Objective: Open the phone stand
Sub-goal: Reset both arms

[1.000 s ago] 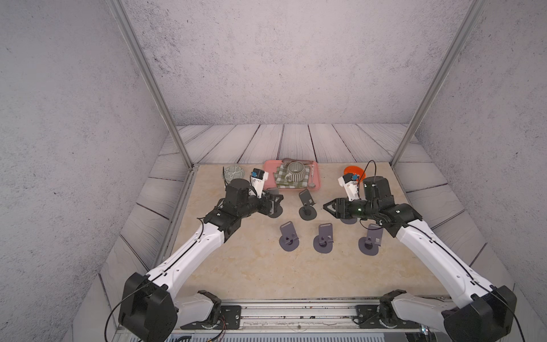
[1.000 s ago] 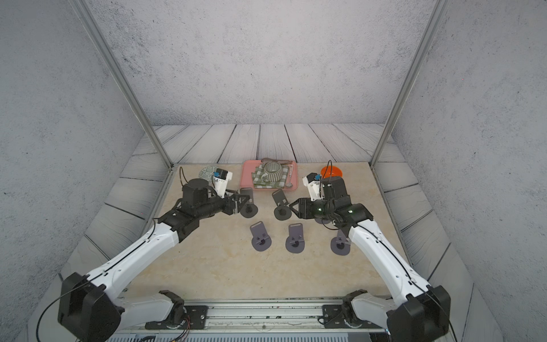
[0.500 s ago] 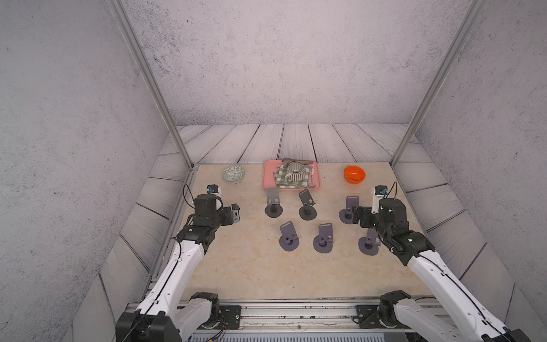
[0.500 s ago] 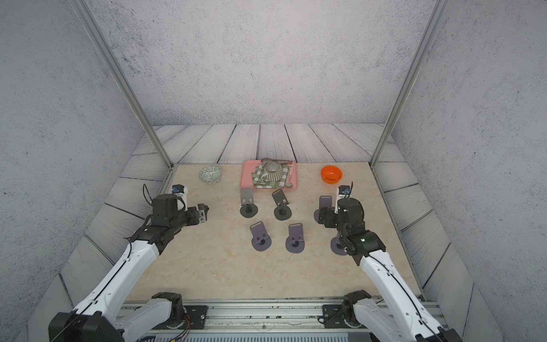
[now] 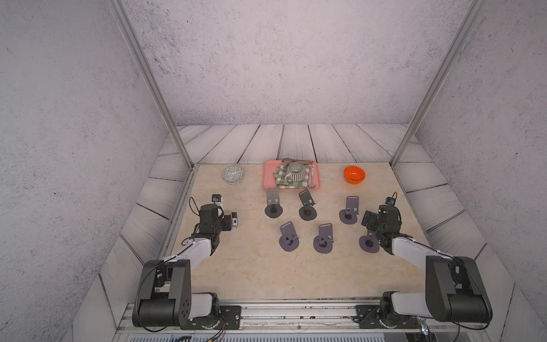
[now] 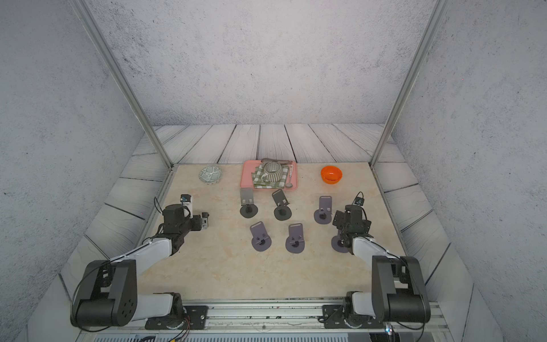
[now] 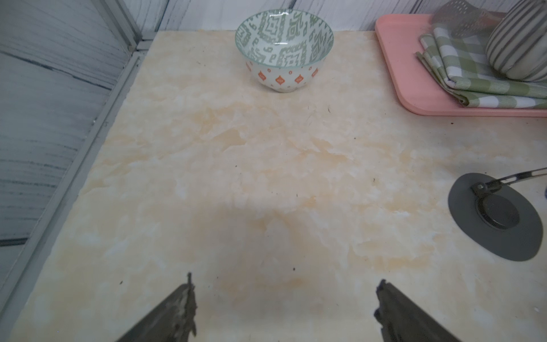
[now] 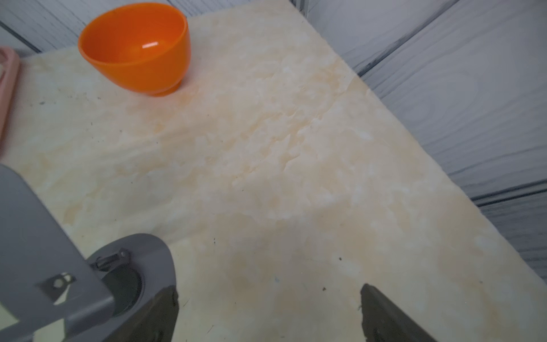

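Several phone stands sit mid-table in both top views, each a round base with its backplate tilted up. The back row holds a dark one (image 5: 273, 204), another dark one (image 5: 307, 205) and a grey one (image 5: 349, 210). My left gripper (image 5: 233, 220) hovers open and empty near the table's left edge, well apart from the dark stand (image 7: 497, 216). My right gripper (image 5: 367, 220) is open and empty too, and one of its fingers (image 8: 159, 314) is close beside the grey stand (image 8: 59, 266). My right arm partly hides a front stand (image 5: 368, 244).
At the back stand a patterned bowl (image 5: 233, 174), a pink tray (image 5: 268, 177) carrying a striped cup and a checked cloth, and an orange bowl (image 5: 354, 174). Metal frame posts rise at the table's back corners. Raised edges border both sides.
Both grippers opened wider and came down lower. Both arms drew back toward the front, the left to the table's left side and the right to its right side.
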{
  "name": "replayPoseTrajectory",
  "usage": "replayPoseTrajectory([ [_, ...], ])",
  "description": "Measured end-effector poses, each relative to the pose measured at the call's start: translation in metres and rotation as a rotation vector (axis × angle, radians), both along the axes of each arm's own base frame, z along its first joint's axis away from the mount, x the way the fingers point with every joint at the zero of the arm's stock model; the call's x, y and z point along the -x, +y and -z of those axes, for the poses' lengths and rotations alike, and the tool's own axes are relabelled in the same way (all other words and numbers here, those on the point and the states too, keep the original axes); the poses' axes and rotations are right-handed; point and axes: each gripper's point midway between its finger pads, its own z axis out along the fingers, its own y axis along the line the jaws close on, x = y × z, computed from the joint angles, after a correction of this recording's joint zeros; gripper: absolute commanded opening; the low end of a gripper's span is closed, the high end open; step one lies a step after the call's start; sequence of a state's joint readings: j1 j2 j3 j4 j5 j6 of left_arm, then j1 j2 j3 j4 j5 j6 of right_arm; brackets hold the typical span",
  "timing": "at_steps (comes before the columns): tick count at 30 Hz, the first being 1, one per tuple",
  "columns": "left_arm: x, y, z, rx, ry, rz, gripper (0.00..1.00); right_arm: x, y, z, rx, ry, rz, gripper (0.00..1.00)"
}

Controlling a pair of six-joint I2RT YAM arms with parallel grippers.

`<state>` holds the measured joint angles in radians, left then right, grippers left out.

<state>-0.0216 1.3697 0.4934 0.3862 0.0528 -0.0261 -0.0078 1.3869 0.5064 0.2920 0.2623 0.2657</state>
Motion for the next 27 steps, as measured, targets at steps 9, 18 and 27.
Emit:
replayPoseTrajectory([
  [9, -0.023, 0.005, 0.006, -0.030, -0.106, 0.012, 0.99, -0.030, 0.001, -0.017, 0.010, -0.135, -0.098, 0.99],
  [18, -0.028, 0.015, -0.002, -0.027, -0.145, -0.030, 0.99, -0.041, 0.038, -0.013, 0.072, -0.172, -0.256, 0.99],
  [27, -0.028, 0.017, -0.002, -0.029, -0.145, -0.043, 0.99, -0.041, 0.040, -0.014, 0.094, -0.189, -0.271, 0.99],
])
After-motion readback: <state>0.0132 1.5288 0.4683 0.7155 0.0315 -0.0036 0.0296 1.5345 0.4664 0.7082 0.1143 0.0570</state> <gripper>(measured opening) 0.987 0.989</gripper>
